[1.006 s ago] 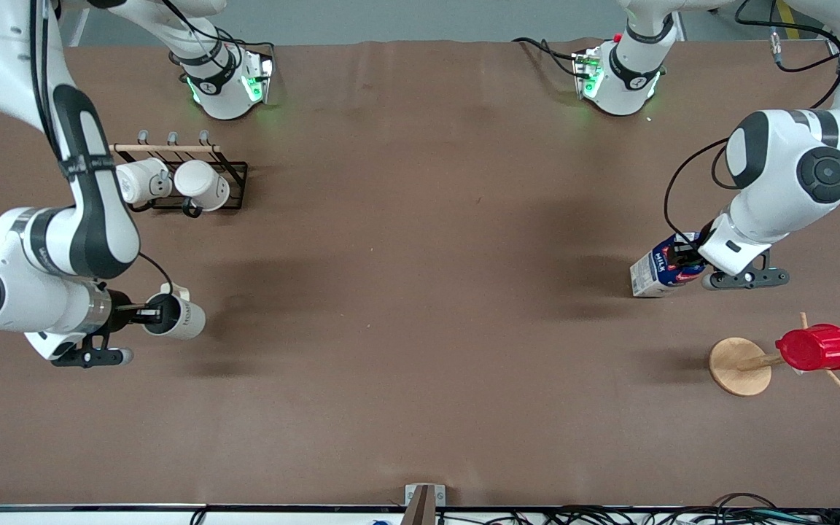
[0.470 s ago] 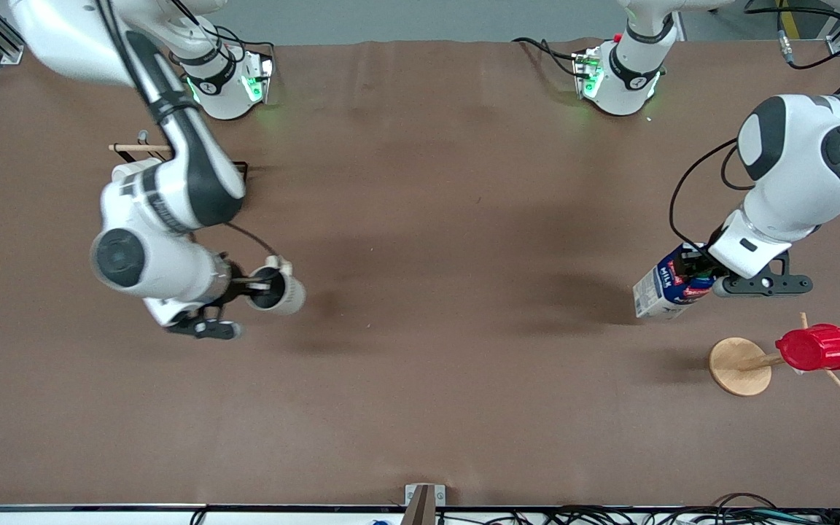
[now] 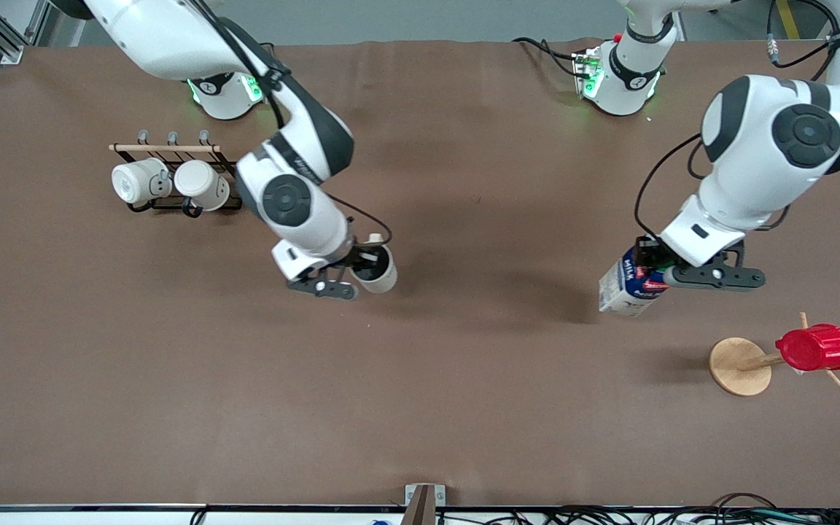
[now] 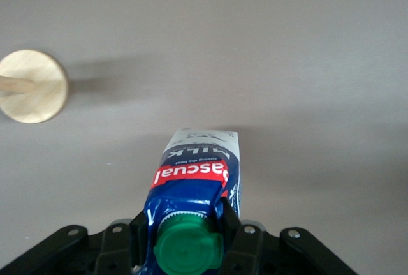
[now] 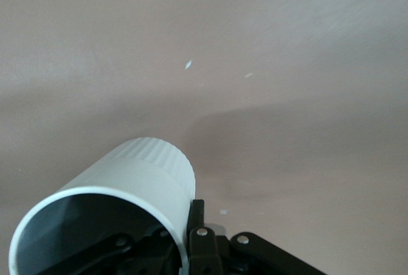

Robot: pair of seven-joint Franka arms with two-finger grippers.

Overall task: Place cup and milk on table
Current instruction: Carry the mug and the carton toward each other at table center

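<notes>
Carrying stage: right gripper (image 3: 365, 268) jaws clamp the cup (image 3: 376, 268), left gripper (image 3: 653, 266) jaws clamp the milk (image 3: 628, 286), both over the tabletop (image 3: 464, 379); lowering upright comes next.

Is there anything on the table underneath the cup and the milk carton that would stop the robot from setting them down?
Nothing visible. The right end effector holds the cup over bare table, and the left end effector holds the milk over bare cover too. The wooden stand with the red cup sits nearer the front camera, clear of the carton.
</notes>
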